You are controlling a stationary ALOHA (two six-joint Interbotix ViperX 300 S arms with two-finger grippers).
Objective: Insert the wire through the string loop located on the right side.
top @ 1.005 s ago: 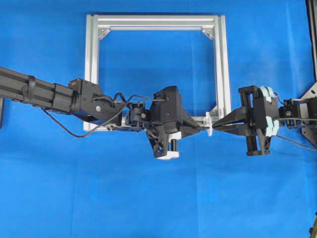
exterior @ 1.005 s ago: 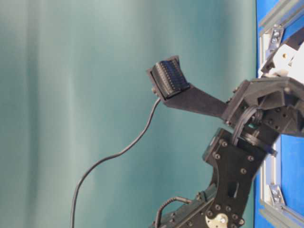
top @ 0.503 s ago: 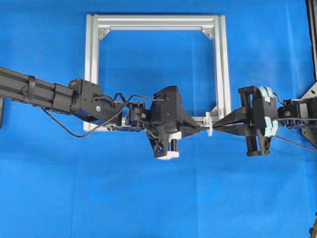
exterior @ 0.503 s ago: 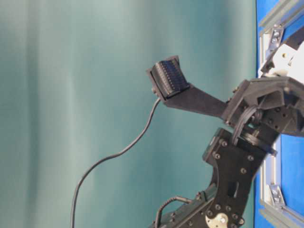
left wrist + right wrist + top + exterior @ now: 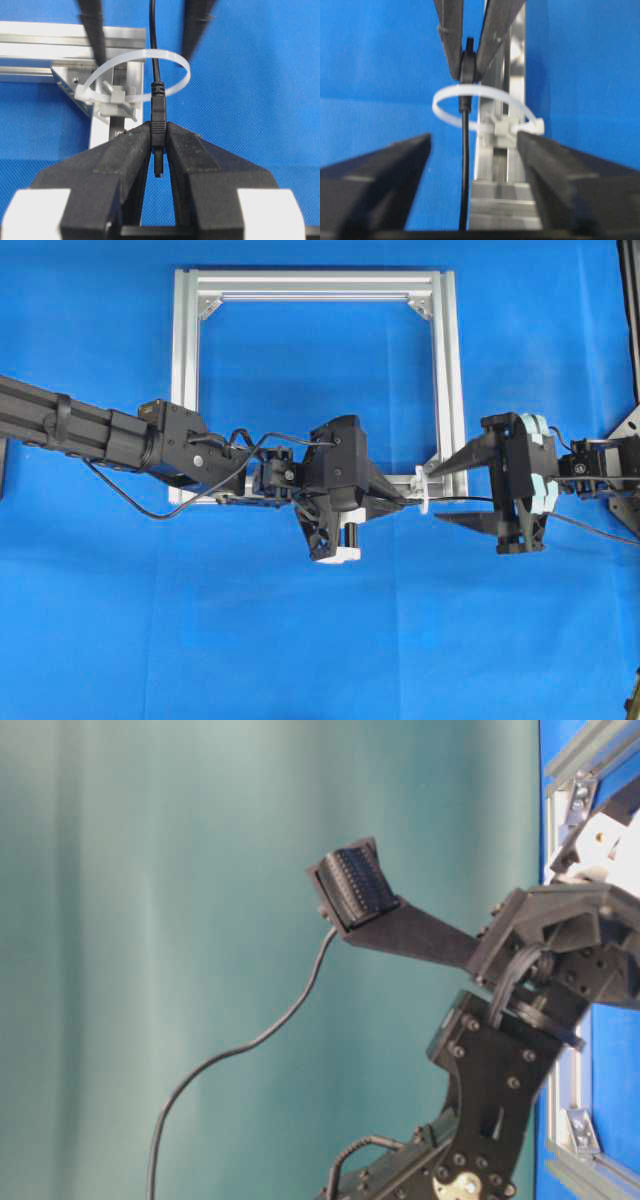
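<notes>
Wire through loop on frame; left gripper clamps plug; right gripper spread wide, empty; blue table

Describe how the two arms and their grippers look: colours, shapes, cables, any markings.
Both arms are black, built from boxy, screwed-together segments. The left arm has a thin black cable looping beside it, and a white block sits under its wrist. The left gripper and right gripper have long, tapering black fingers. Pale green pieces sit on the right gripper's body. No markings are legible.
</notes>
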